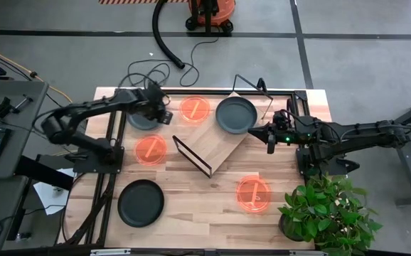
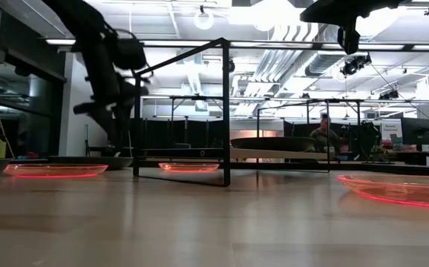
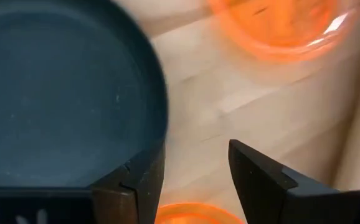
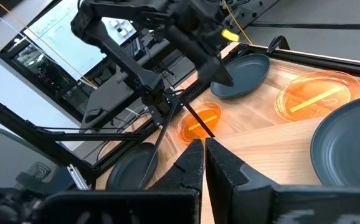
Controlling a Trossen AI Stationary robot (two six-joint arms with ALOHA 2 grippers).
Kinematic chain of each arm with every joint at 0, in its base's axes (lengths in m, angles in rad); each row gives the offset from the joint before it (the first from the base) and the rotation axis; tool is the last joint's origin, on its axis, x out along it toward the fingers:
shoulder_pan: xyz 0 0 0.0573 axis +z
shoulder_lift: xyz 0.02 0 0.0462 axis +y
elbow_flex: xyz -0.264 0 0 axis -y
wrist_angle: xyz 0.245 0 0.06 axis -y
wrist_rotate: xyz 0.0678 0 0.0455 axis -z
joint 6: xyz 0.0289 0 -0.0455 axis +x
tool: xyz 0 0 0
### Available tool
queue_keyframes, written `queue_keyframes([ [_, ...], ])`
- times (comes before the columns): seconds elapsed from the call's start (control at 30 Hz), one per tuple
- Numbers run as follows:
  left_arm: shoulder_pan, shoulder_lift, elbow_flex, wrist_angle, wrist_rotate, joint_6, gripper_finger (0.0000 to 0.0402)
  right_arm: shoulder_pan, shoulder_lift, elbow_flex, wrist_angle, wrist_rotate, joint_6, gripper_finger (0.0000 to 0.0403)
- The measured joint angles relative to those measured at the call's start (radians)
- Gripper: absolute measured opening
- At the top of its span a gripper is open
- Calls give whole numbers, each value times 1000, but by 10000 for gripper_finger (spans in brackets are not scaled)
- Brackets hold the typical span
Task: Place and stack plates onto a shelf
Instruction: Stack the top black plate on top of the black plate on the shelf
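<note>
My left gripper (image 1: 166,114) is open at the right rim of a dark plate (image 1: 143,118) at the table's far left. In the left wrist view (image 3: 195,180) one finger stands at that plate's rim (image 3: 158,124) and the other over bare wood. The shelf board (image 1: 209,146) lies slantwise mid-table, and a dark plate (image 1: 235,115) rests on its far end. Orange plates lie at the far middle (image 1: 193,108), the left (image 1: 151,150) and the near right (image 1: 253,193). Another dark plate (image 1: 141,203) lies at the near left. My right gripper (image 1: 269,136) is shut and empty, right of the shelf. My left gripper has one finger (image 3: 136,186) right at the dark plate's right rim (image 3: 158,134), coming from above. I cannot tell whether it touches the rim. The plate lies flat on the table.
The shelf's black wire frame (image 1: 191,158) sticks out on the board's near-left and far-right sides. A potted plant (image 1: 326,210) stands at the table's near right corner. There is bare wood along the near middle. A person (image 2: 323,135) sits far off in the room.
</note>
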Motion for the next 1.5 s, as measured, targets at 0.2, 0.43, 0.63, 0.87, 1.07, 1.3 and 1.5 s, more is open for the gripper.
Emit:
queue_keyframes([
  [0.2,-1,114,0,5,-99,-4,168,0,0,0,0,0,0,0],
  [0.43,-1,197,0,22,-135,-4,168,0,0,0,0,0,0,0],
  [0.63,-1,249,0,35,-130,-7,168,0,0,0,0,1,-7,0],
  [0.87,-3,282,2,50,-158,25,154,0,0,0,-1,11,-8,0],
  [1.07,-19,252,1,62,-167,81,37,0,0,0,-1,11,-8,0],
  [1.3,-23,113,-1,58,-191,112,9,0,1,0,-1,12,-1,0],
  [1.5,-23,-25,-1,57,-178,135,3,0,1,0,0,13,-1,0],
])
